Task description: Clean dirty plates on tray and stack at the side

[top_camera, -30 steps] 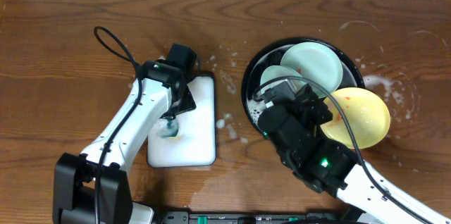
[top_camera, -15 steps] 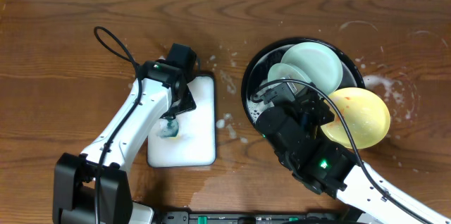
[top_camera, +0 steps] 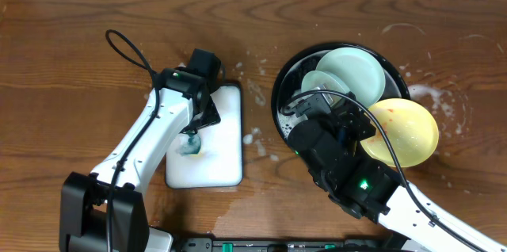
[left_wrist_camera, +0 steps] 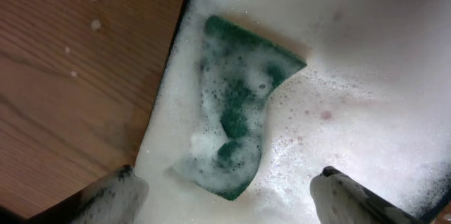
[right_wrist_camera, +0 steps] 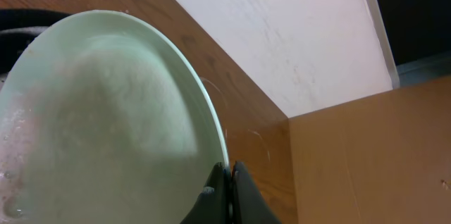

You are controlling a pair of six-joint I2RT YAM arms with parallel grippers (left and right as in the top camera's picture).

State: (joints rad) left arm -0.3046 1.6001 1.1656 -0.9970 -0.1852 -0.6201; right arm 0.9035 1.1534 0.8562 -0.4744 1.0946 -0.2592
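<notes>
The black tray sits right of centre. A pale mint-green plate lies in it at the back. A second mint-green plate is tilted in the air above the tray; my right gripper is shut on its rim, and in the overhead view the gripper is above the tray. The yellow plate rests over the tray's right rim. My left gripper is open just above a green soapy sponge in the white foam dish.
Foam splashes lie on the wooden table right of the tray and between dish and tray. A black cable loop sticks out behind the left arm. A pale wall borders the table's far edge.
My right gripper has barely moved, with the mint-green plate in it. The left arm and the sponge have not moved.
</notes>
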